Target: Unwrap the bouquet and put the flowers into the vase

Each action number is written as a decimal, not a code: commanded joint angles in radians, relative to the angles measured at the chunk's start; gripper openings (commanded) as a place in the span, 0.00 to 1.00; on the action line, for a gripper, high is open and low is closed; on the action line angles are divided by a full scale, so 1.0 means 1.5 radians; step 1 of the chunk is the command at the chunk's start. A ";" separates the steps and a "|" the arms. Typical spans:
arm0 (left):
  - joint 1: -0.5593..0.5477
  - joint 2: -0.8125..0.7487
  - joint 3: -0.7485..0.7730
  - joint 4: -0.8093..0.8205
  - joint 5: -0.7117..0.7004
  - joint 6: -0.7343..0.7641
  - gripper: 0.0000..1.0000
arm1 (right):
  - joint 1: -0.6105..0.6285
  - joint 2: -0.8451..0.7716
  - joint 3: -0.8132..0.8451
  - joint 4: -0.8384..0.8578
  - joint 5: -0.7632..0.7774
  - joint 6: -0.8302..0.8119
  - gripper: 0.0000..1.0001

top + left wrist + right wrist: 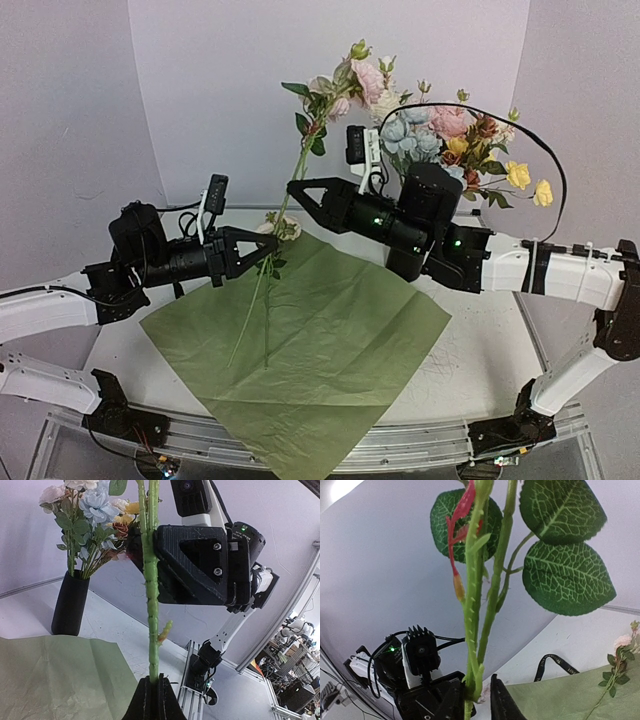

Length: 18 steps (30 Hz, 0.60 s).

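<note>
With the left gripper (268, 243) clamped low on the rose stems (284, 212) and the right gripper (292, 186) around them higher, hold unclear, secure that grasp before carrying them to the vase (70, 604), far right.

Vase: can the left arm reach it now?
Not as is, probably: left wrist view shows a clear line to the vase beside the right gripper, but the left gripper is shut on the rose stems.

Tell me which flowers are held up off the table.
The pink-and-cream rose stems, pinched by the left end effector; the other bunch stands in the black vase.
</note>
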 commanded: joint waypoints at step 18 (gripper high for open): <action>-0.010 -0.021 -0.047 0.047 -0.140 0.035 0.83 | 0.005 -0.082 -0.009 -0.014 -0.019 -0.092 0.00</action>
